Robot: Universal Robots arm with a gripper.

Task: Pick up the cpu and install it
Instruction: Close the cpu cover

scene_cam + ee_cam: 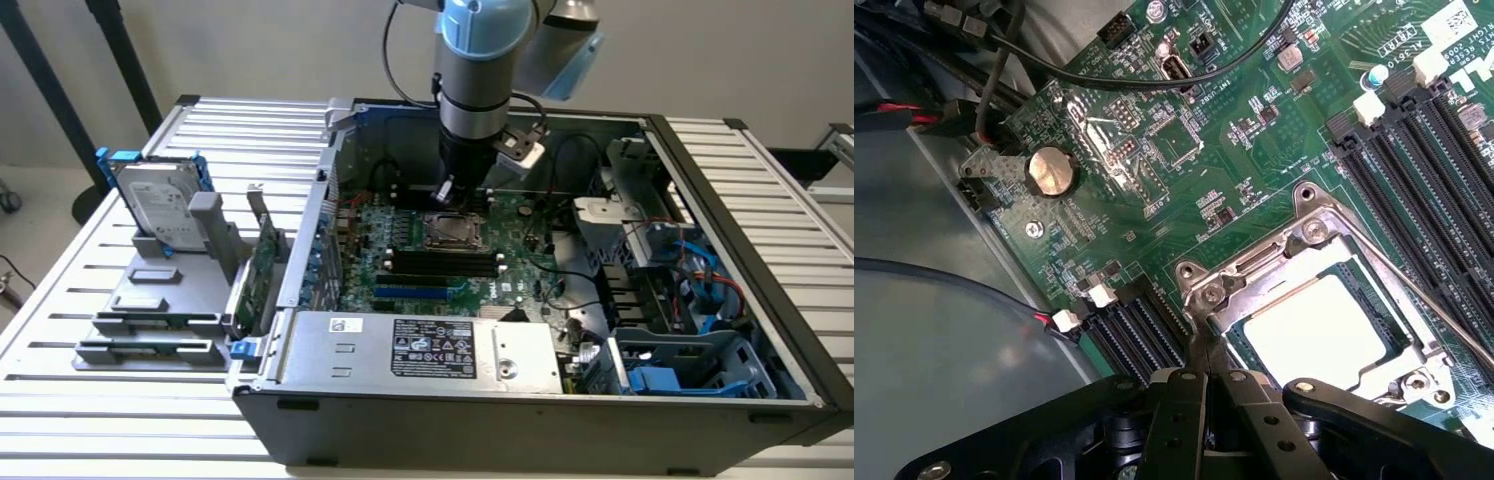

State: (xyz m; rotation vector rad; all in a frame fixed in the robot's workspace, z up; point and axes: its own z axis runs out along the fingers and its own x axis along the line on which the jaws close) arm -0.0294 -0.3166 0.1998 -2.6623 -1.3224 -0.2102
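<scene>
Hanging over the open computer case, my claw sits low above the green motherboard, right at the edge of the processor socket. In the wrist view my two black fingers are pressed together, their thin tips meeting in a closed point at the corner of the socket's metal frame, with nothing pinched between them. The cpu lies flat inside that socket, its pale shiny top facing up, framed by the silver bracket, just beside my fingertips. Whether the tips touch the frame I cannot tell.

Dark memory slots run along one side of the socket, and a round coin battery sits farther off on the board near a bundle of black cables.

From the exterior view, the case rests on a slatted white table. To the exterior view's left of the case stands a grey holder with a silver hard drive upright in a blue bracket, and a long green circuit card stands between the holder and the case wall. A grey power supply fills the near part of the case.
</scene>
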